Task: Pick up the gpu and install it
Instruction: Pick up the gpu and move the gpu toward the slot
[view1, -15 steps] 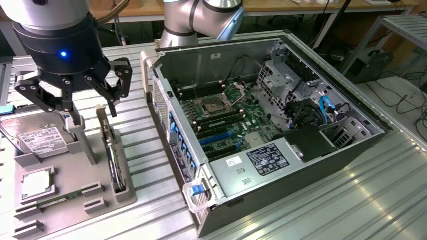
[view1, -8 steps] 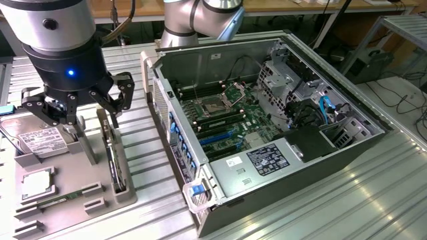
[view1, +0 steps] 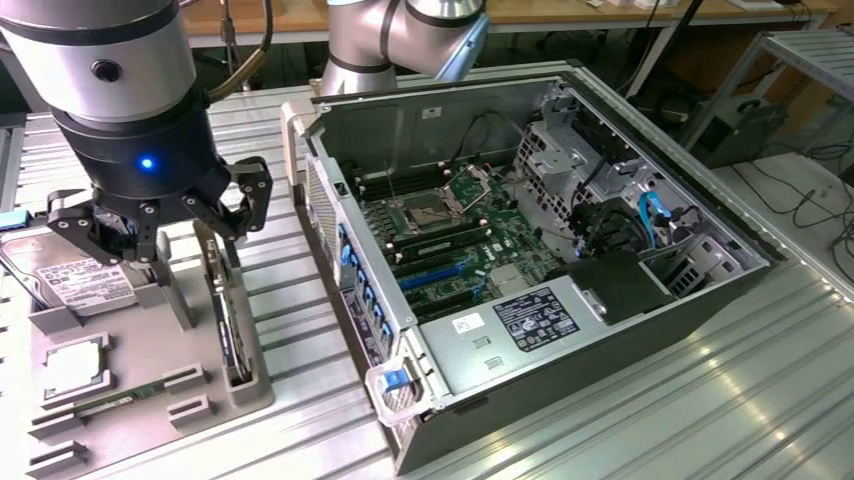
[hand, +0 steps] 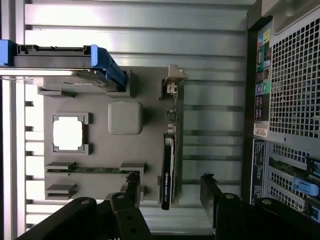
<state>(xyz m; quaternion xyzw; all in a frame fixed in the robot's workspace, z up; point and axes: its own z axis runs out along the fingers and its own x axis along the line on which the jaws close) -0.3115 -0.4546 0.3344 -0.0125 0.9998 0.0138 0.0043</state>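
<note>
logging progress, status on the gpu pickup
Hand open above the gpu, not gripping. It stands on edge in a tray slot. Hard drive in the same tray, off to one side.

Claw (view1: 180, 242) seemingly hides the gpu's (view1: 228, 322) far end.

Open black computer case (view1: 400, 125) on ribbed table (view1: 721, 400), green motherboard (view1: 454, 235) exposed. Exterior view: grey fixture tray (view1: 154, 340) at case's 9 o'clock, carrying silver white-labelled hard drive (view1: 74, 285), square silver processor (view1: 74, 365) at drive's 6 o'clock, narrow green memory stick (view1: 120, 402) at processor's 5 o'clock.
</note>
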